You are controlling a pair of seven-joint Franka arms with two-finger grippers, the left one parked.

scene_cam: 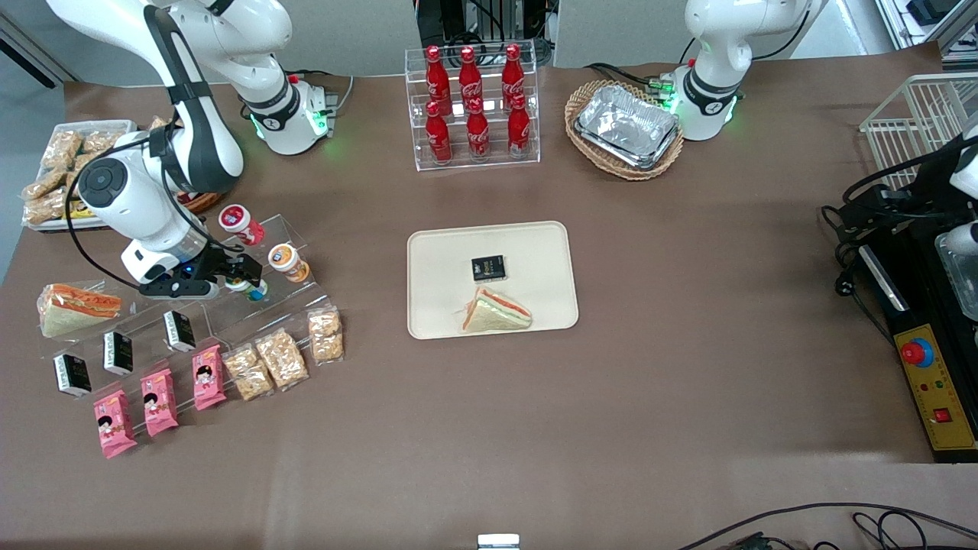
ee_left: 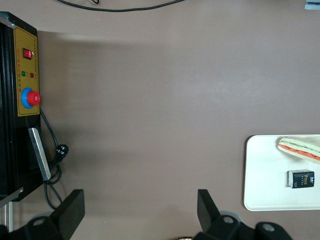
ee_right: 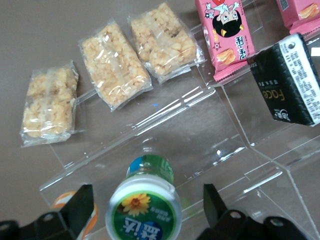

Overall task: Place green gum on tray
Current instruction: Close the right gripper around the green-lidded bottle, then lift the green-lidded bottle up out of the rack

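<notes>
Progress is at the very start of the grasp; the green gum (ee_right: 145,207) stands on the clear stepped rack (scene_cam: 252,305) near the working arm's end of the table, not yet lifted, and the tray (scene_cam: 535,252) in the middle of the table does not hold it. The gripper (ee_right: 145,210) hangs over the rack with its fingers spread, one on each side of the canister and apart from it; nothing is pinched. What is left, by my reading: close on the canister, lift it off the rack, carry it to the tray and set it down.

Room at the rack is tight; an orange-lidded canister (scene_cam: 286,261) sits just beside the gum, a red-lidded one (scene_cam: 238,221) a little farther from the front camera, and the rack's raised edges call for a straight lift. The table between rack and tray looks bare; on the tray a sandwich (scene_cam: 495,313) lies at the edge nearest the front camera and a small black box (scene_cam: 488,268) near the middle, leaving bare room along the other edges and corners.
</notes>
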